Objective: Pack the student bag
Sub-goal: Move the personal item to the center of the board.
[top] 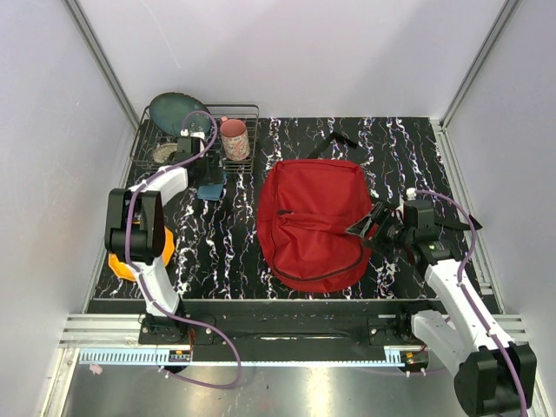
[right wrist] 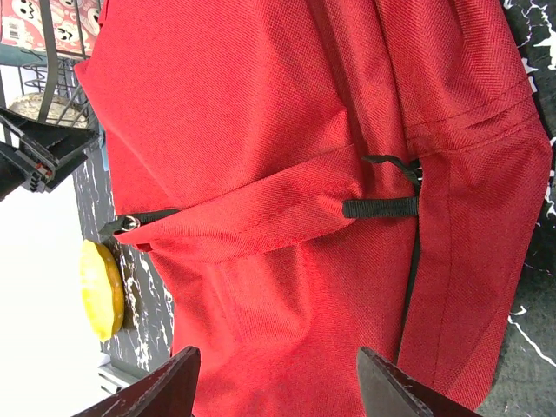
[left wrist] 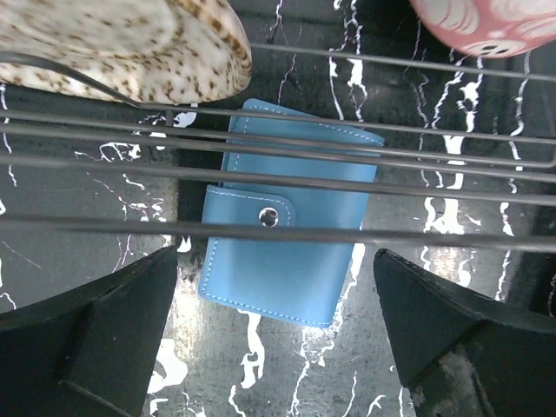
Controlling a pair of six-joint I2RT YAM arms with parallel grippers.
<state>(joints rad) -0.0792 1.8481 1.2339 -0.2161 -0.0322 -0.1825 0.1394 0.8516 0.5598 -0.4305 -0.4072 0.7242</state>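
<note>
Locating the student bag (top: 313, 221) right of centre on the black marbled table (top: 391, 148), lying flat, with a black strap (top: 334, 143) trailing from its far end. Finding the right gripper (top: 363, 226) at the bag's right edge, fingers spread, pinching nothing; unable to tell from above whether touching the fabric. Turning to the right wrist view for finer detail: seeing red fabric filling the frame between the spread fingers, plus a black webbing loop (right wrist: 382, 207) and a metal zipper pull (right wrist: 130, 223), both too small to make out from the top camera.

Moving outward: finding a wire rack (top: 239, 106) well apart at the far-left corner, holding a teal plate (top: 174, 111), a speckled shell (left wrist: 122, 43) and a pink mug (top: 234, 139). Finding a blue wallet (left wrist: 287, 269) on the table at the rack's near edge, between rack and bag. Finding the left gripper (top: 201, 176) hovering over that wallet, fingers spread to either side, gripping nothing. Relying on the left wrist view here: seeing rack wires crossing in front of the wallet's upper part, a detail hidden under the arm from above. Noting a yellow-orange disc (top: 122, 265) near the table's left edge, partly hidden behind the left arm.
</note>
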